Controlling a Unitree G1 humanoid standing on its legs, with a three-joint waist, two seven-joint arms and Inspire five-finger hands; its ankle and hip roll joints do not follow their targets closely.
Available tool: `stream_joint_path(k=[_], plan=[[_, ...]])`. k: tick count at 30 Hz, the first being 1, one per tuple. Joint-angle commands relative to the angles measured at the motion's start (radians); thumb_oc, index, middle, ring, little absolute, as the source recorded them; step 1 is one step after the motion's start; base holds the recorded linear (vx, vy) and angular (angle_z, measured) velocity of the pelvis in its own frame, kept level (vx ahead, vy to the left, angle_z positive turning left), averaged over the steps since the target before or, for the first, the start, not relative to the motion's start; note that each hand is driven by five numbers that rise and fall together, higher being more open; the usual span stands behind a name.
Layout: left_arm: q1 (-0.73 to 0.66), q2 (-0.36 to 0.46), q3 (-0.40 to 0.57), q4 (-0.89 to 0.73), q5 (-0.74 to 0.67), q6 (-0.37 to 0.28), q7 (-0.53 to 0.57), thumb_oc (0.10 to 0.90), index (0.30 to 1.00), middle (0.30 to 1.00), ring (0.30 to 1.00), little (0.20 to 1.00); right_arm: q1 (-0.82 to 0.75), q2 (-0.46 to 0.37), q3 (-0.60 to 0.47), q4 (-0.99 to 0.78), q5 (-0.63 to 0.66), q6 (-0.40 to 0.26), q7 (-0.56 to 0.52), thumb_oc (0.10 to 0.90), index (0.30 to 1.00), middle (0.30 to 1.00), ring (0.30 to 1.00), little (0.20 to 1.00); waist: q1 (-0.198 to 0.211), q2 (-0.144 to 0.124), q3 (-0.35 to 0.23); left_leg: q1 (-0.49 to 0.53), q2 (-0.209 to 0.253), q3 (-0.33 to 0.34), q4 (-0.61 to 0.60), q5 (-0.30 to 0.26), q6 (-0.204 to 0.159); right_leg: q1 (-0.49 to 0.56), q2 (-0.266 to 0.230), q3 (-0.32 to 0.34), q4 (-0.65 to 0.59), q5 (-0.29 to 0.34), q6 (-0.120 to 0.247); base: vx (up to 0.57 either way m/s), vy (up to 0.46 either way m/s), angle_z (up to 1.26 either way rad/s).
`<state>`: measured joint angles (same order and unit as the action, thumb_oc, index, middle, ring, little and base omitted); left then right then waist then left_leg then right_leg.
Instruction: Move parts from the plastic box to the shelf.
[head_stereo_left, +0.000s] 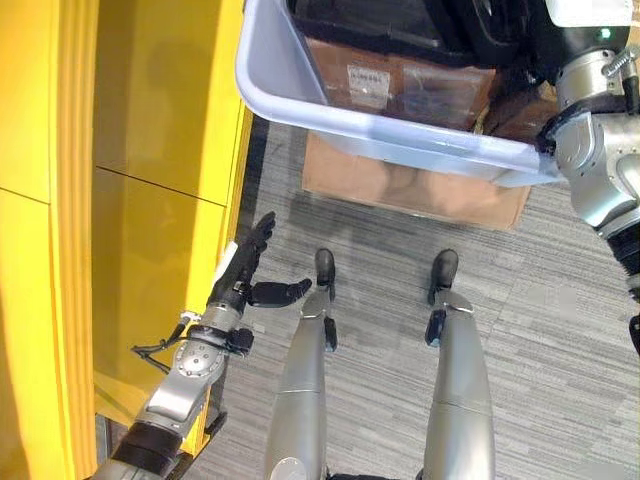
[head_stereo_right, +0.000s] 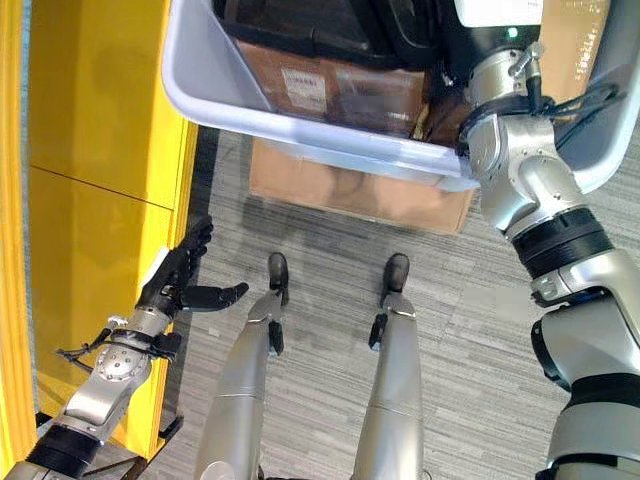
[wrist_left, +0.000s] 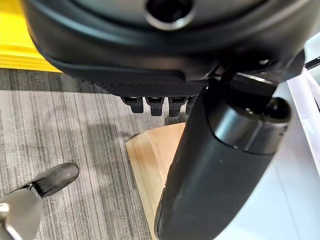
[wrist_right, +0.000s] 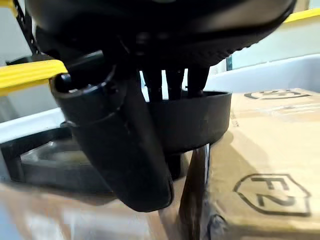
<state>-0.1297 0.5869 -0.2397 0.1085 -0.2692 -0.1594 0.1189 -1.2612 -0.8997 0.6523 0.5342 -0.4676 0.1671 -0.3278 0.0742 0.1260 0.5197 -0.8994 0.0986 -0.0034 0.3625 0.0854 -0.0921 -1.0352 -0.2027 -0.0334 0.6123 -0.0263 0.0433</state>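
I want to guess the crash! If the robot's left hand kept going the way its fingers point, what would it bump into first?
Probably the grey plastic box. The open left hand points up toward it, alongside the yellow shelf, though depth is unclear.

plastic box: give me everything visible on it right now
The plastic box is a pale grey-white bin of smooth, slightly translucent plastic with a thick rolled rim, sitting on a cardboard carton on the carpet. Inside are brown cardboard boxes, one with a white label, and a black ring-shaped part. The right arm reaches over its near rim, and the right hand is inside at the black part; its grip is unclear.
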Motion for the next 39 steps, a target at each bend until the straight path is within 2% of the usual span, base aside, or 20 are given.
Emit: stream_joint_path(k=[1,2,3,4,5,7,9,12,17,20,26,29,36,37,39], plan=[[0.014,0.044,0.037,-0.074,-0.006,-0.082,0.02,0.9,1.0,1.0,1.0,1.0,-0.005,-0.032,0.057,0.039,0.003,-0.013,0.009,0.4,0.3,0.3,0.3,0.3,0.013,0.041,0.0,-0.022,0.003,-0.003,0.112,-0.151,0.047,0.043,0.02,-0.013,-0.019,-0.119,-0.027,0.0,0.0,0.0],[0.025,0.041,0.028,-0.071,-0.004,-0.087,0.023,0.9,1.0,1.0,1.0,1.0,0.008,-0.028,0.057,0.046,0.001,-0.022,-0.012,0.4,0.3,0.3,0.3,0.3,0.013,0.044,0.0,0.005,0.001,-0.009,0.119,-0.177,0.041,0.067,0.022,-0.005,-0.009,-0.144,-0.019,0.0,0.0,0.0],[0.024,0.04,0.026,-0.07,-0.004,-0.089,0.026,0.9,1.0,1.0,1.0,1.0,0.01,-0.026,0.054,0.052,-0.003,-0.03,-0.028,0.4,0.3,0.3,0.3,0.3,0.013,0.044,0.0,0.006,0.001,-0.008,0.12,-0.178,0.041,0.067,0.022,-0.005,-0.009,-0.145,-0.019,0.0,0.0,0.0],[0.015,0.039,0.033,-0.072,-0.004,-0.09,0.028,0.9,1.0,1.0,1.0,1.0,0.0,-0.028,0.048,0.052,-0.008,-0.036,-0.039,0.4,0.3,0.3,0.3,0.3,0.013,0.044,0.0,-0.022,0.001,-0.002,0.115,-0.154,0.048,0.043,0.02,-0.013,-0.019,-0.12,-0.027,0.0,0.0,0.0],[0.027,0.04,0.028,-0.07,-0.008,-0.093,0.026,0.9,1.0,1.0,1.0,1.0,0.014,-0.027,0.046,0.055,-0.011,-0.048,-0.052,0.4,0.3,0.3,0.3,0.3,0.013,0.047,0.0,0.008,-0.001,-0.008,0.12,-0.18,0.042,0.069,0.022,-0.003,-0.009,-0.145,-0.02,-0.06,0.02,0.01],[0.015,0.04,0.033,-0.069,-0.005,-0.098,0.028,0.9,1.0,1.0,1.0,1.0,0.006,-0.027,0.039,0.052,-0.021,-0.066,-0.078,0.4,0.3,0.3,0.3,0.3,0.013,0.047,0.0,-0.021,-0.001,-0.004,0.114,-0.153,0.048,0.044,0.021,-0.01,-0.021,-0.118,-0.026,-0.04,0.011,0.0],[0.026,0.035,0.032,-0.069,-0.001,-0.117,0.03,0.9,1.0,1.0,1.0,1.0,0.025,-0.029,0.028,0.006,-0.032,-0.111,-0.136,0.4,0.3,0.3,0.3,0.3,0.009,0.049,0.0,-0.003,0.0,0.0,0.099,-0.149,0.048,0.059,0.023,-0.005,-0.035,-0.115,-0.026,-0.02,0.013,0.0],[0.034,0.035,0.034,-0.068,0.004,-0.127,0.033,0.9,1.0,1.0,1.0,1.0,0.044,-0.028,0.011,-0.038,-0.03,-0.135,-0.169,0.4,0.3,0.3,0.3,0.3,0.005,0.047,0.0,0.011,0.003,0.003,0.091,-0.148,0.046,0.072,0.023,-0.003,-0.043,-0.113,-0.025,-0.01,0.01,0.0],[0.06,0.03,0.049,-0.089,-0.009,-0.131,0.038,0.9,1.0,1.0,1.0,1.0,0.148,-0.02,-0.082,-0.202,-0.023,-0.172,-0.239,0.4,0.3,0.3,0.3,0.3,-0.011,0.041,0.0,0.076,0.008,0.014,0.057,-0.144,0.044,0.127,0.024,0.003,-0.067,-0.113,-0.023,-0.01,0.047,-0.02],[0.086,0.031,0.067,-0.107,-0.012,-0.128,0.037,0.9,1.0,1.0,1.0,1.0,0.265,-0.004,-0.174,-0.332,-0.033,-0.187,-0.273,0.4,0.3,0.3,0.3,0.3,-0.025,0.029,0.0,0.137,0.012,0.022,0.029,-0.142,0.042,0.183,0.023,0.004,-0.098,-0.108,-0.019,0.0,0.054,-0.02],[0.122,0.018,0.092,-0.126,-0.017,-0.12,0.044,0.9,1.0,1.0,1.0,1.0,0.436,0.047,-0.31,-0.512,-0.066,-0.268,-0.306,0.4,0.3,0.3,0.3,0.3,-0.058,0.017,0.0,0.277,0.02,0.045,-0.039,-0.138,0.038,0.303,0.025,0.015,-0.164,-0.095,-0.012,0.01,0.076,-0.08],[0.132,0.014,0.111,-0.132,-0.024,-0.101,0.038,0.9,1.0,1.0,1.0,1.0,0.529,0.071,-0.377,-0.629,-0.074,-0.29,-0.302,0.4,0.3,0.3,0.3,0.3,-0.074,-0.001,0.0,0.396,0.028,0.061,-0.083,-0.141,0.034,0.417,0.022,0.009,-0.209,-0.091,-0.004,0.04,0.055,-0.12],[0.136,0.018,0.134,-0.135,-0.014,-0.084,0.023,0.9,1.0,1.0,1.0,1.0,0.586,0.078,-0.433,-0.699,-0.09,-0.305,-0.323,0.4,0.3,0.3,0.3,0.3,-0.084,-0.026,0.0,0.574,0.038,0.078,-0.164,-0.134,0.029,0.603,0.026,-0.01,-0.309,-0.07,0.007,0.03,0.024,-0.04],[0.139,0.019,0.139,-0.131,-0.013,-0.072,0.014,0.9,1.0,1.0,1.0,1.0,0.597,0.075,-0.444,-0.708,-0.066,-0.311,-0.323,0.4,0.3,0.3,0.3,0.3,-0.085,-0.035,-0.026,0.64,0.041,0.083,-0.194,-0.139,0.026,0.682,0.027,-0.019,-0.356,-0.068,0.012,0.1,0.07,-0.12],[0.141,0.02,0.143,-0.13,-0.015,-0.071,0.005,0.9,1.0,1.0,1.0,1.0,0.606,0.074,-0.451,-0.71,-0.049,-0.315,-0.319,0.4,0.3,0.3,0.3,0.3,-0.082,-0.039,-0.05,0.661,0.042,0.087,-0.215,-0.133,0.026,0.712,0.027,-0.024,-0.385,-0.056,0.014,0.08,0.056,-0.1]])
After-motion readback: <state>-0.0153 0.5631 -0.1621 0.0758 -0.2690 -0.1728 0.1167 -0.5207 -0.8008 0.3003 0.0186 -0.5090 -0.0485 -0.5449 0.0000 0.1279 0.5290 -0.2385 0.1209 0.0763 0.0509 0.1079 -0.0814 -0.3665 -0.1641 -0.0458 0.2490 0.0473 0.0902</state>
